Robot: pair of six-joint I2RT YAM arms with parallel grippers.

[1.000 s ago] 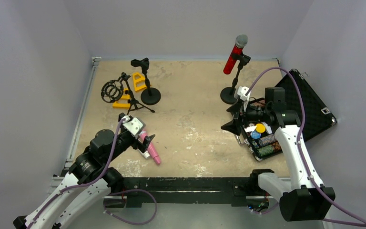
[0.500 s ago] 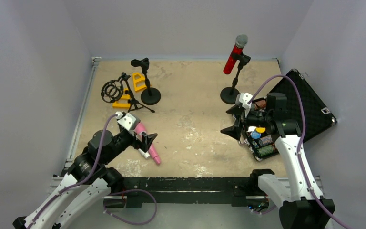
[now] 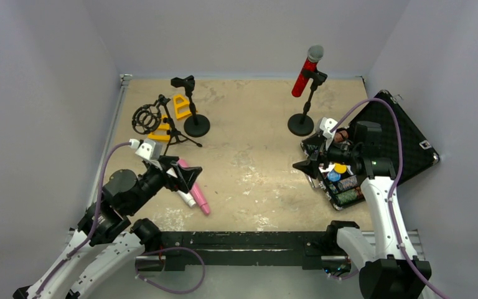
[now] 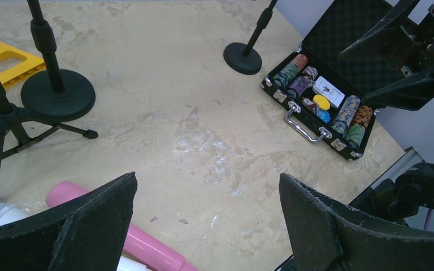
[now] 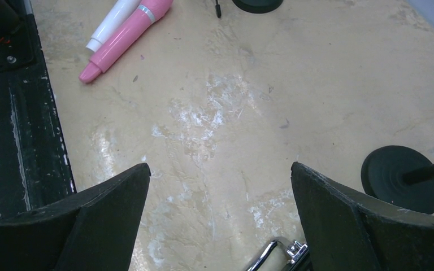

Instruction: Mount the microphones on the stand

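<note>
The glittery red microphone (image 3: 304,71) sits clipped in the back right stand (image 3: 300,124). The pink microphone (image 3: 198,196) and the white microphone (image 3: 187,199) lie side by side on the table at the front left. They also show in the right wrist view, pink (image 5: 127,36) and white (image 5: 113,22). My left gripper (image 3: 183,176) hovers open and empty high above them. In the left wrist view (image 4: 206,186) the pink one (image 4: 141,245) lies under the left finger. My right gripper (image 3: 308,161) is open and empty beside the case, above bare table (image 5: 220,175).
An empty round-base stand (image 3: 193,112) and a tripod stand with a ring mount (image 3: 159,119) are at the back left, by yellow pieces (image 3: 181,106). An open black case of poker chips (image 3: 348,180) lies at the right. A black rail (image 3: 243,240) runs along the front edge.
My left gripper has lifted and turned above the pink microphone, jaws wide open. The microphones have not moved. My right gripper has drifted slightly right.
</note>
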